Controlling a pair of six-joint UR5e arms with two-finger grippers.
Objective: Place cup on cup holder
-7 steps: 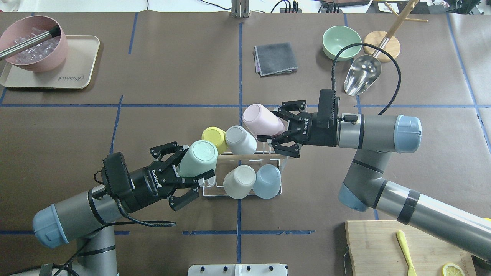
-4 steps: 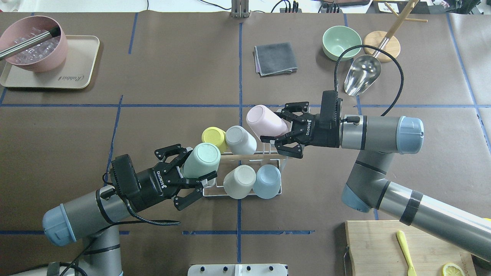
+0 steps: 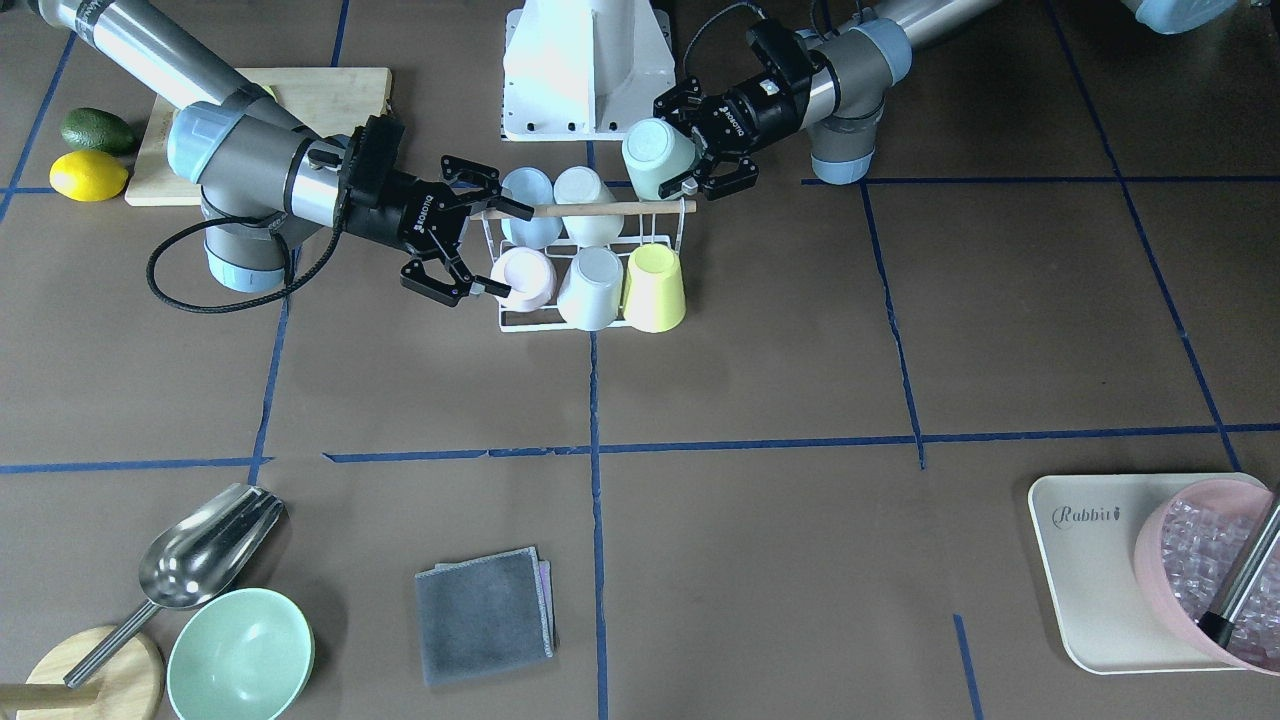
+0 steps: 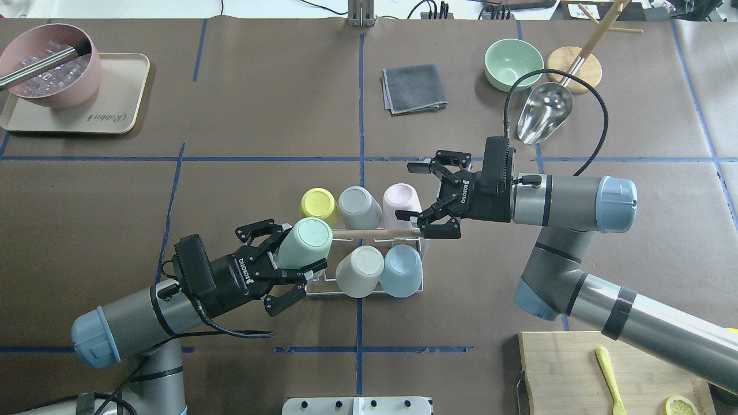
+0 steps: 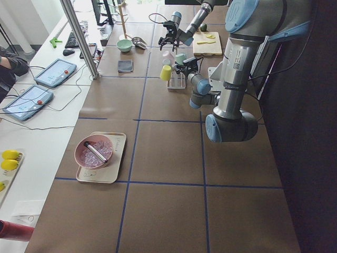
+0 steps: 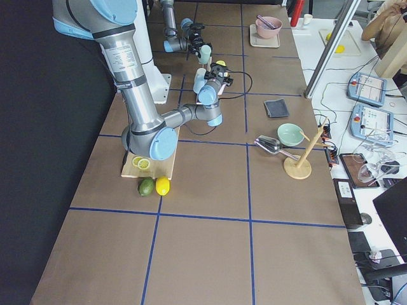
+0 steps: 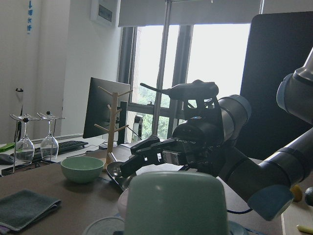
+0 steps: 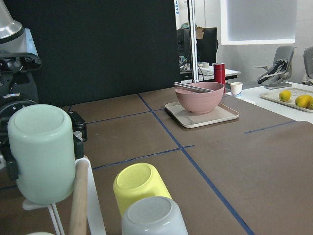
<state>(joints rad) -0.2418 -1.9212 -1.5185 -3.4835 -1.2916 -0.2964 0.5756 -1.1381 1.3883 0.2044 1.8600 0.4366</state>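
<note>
Left gripper (image 4: 302, 246): clamped on the mint cup (image 4: 305, 249), which is tilted with its bottom up. I hold it at the end of the cup holder (image 4: 377, 233) nearest my left arm.
Right gripper (image 4: 407, 192): fingers spread wide and gripping nothing, at the holder's opposite end, one either side of the pink cup (image 4: 402, 199).
Done: five cups sit bottom up on the holder. The yellow cup (image 4: 318, 204), grey cup (image 4: 358, 204) and pink cup fill the holder's far row. The cream cup (image 4: 360, 271) and blue cup (image 4: 402, 270) are in its near row.
Left to do: I judge one near-row place is free, beside the cream cup, and the mint cup goes there. I cannot tell whether it is over a prong yet. After that I release it and draw both arms clear of the holder.
Count: six cups, one of each colour; one holder; two grippers.
</note>
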